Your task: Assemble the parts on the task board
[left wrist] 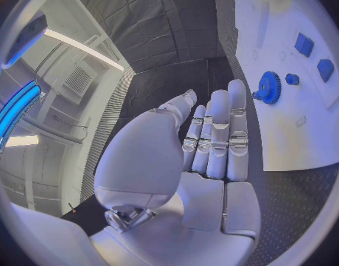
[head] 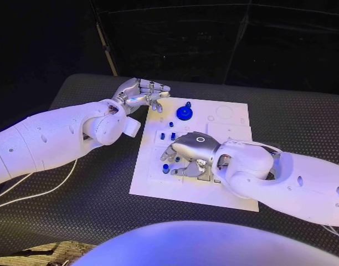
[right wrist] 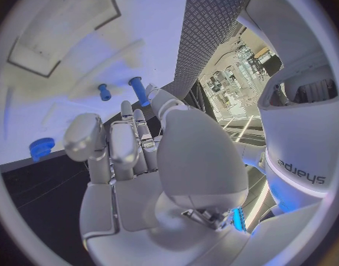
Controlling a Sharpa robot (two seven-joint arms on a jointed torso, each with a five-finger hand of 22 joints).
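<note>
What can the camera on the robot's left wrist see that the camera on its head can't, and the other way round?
Left wrist view alone: the palm side of the left hand, fingers straight, holding nothing, and the teeth of the blue gear. Head view alone: the right hand bent over the near part of the task board, and both white arms. Shared: the left hand, the gear, the board and small blue parts on it.
</note>
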